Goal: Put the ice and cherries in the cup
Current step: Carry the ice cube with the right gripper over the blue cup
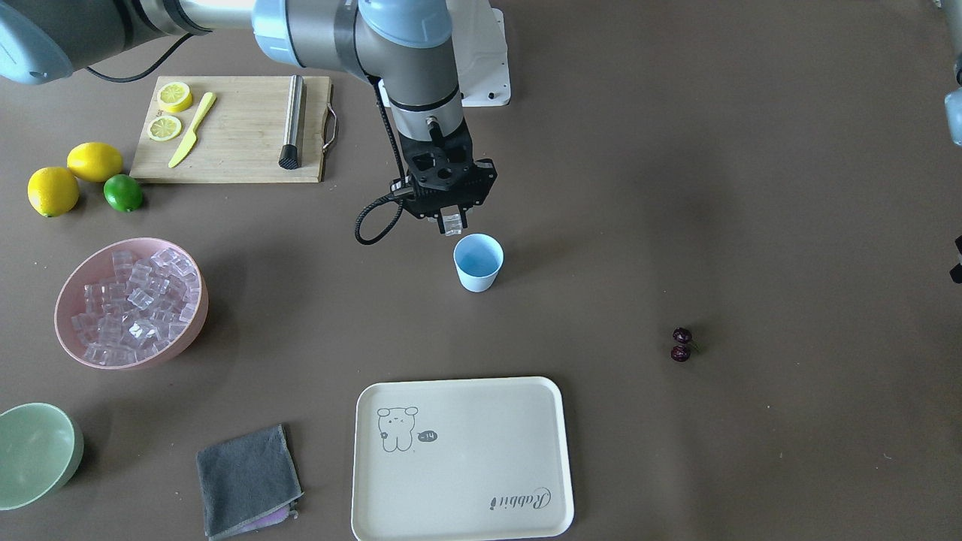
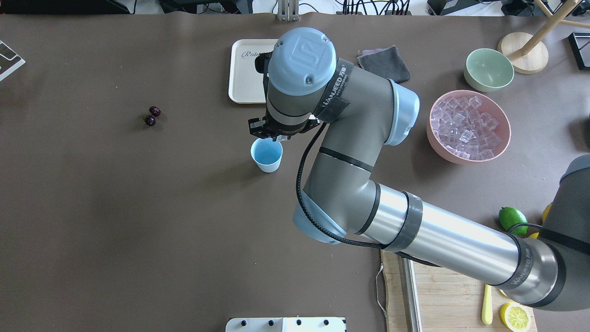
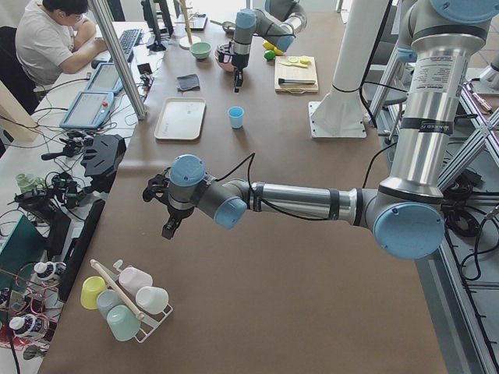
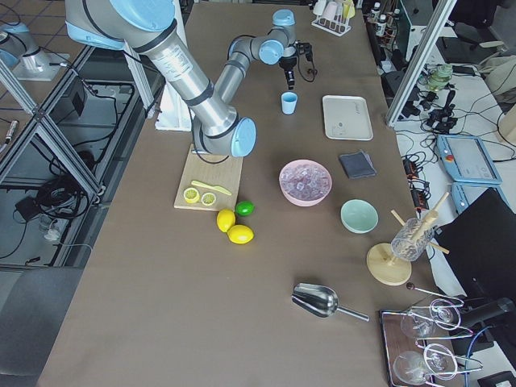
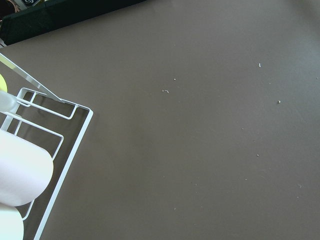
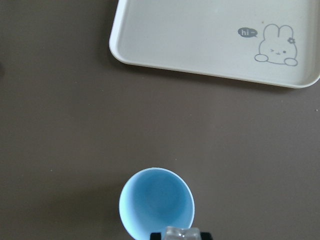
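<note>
The pale blue cup (image 1: 478,261) stands empty mid-table; it also shows in the overhead view (image 2: 267,155) and the right wrist view (image 6: 156,204). My right gripper (image 1: 451,223) is shut on one clear ice cube (image 6: 181,233) and holds it just above the cup's rim, on the side nearer the robot. The rest of the ice (image 1: 135,300) fills a pink bowl (image 1: 189,325). The two dark cherries (image 1: 681,345) lie on the bare table, apart from the cup. My left gripper (image 3: 168,226) hovers far off near a cup rack; I cannot tell whether it is open or shut.
A cream tray (image 1: 462,458) lies beyond the cup. A grey cloth (image 1: 248,479) and a mint-green bowl (image 1: 34,453) are near the pink bowl. A cutting board (image 1: 233,128) with lemon slices, two lemons and a lime (image 1: 122,192) sit by the robot.
</note>
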{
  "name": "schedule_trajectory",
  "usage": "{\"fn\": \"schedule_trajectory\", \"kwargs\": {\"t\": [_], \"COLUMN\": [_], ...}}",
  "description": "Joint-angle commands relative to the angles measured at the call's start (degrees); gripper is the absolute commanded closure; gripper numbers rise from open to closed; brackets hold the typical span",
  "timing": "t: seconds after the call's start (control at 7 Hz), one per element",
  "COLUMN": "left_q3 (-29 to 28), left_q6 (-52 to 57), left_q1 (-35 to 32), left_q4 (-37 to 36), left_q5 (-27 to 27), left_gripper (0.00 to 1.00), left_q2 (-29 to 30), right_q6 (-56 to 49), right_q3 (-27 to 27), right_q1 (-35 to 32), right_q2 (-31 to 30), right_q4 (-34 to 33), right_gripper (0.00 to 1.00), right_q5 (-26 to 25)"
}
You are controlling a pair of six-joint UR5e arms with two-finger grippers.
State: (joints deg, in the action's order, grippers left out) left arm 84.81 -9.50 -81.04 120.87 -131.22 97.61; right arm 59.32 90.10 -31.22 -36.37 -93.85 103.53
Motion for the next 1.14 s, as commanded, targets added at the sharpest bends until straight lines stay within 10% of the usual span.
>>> {"fn": "schedule_trajectory", "kwargs": {"t": [0.0, 1.0], "left_q3": [-0.6, 0.4], "left_q6": [0.0, -0.2], "left_q1": [0.2, 0.7], "left_q4": [0.1, 0.1], "left_q5": [0.0, 0.0], "left_gripper": [0.02, 0.02], "left_q2": [0.0, 0.0], "right_q6": [0.8, 0.9], "right_q3": [-5.6, -7.3], "right_q1": [1.8, 2.5], "right_q2": [3.5, 1.9], "right_q4": [2.0, 4.4], "right_gripper": [1.00, 0.95], "right_q5": [-2.4, -4.5]}}
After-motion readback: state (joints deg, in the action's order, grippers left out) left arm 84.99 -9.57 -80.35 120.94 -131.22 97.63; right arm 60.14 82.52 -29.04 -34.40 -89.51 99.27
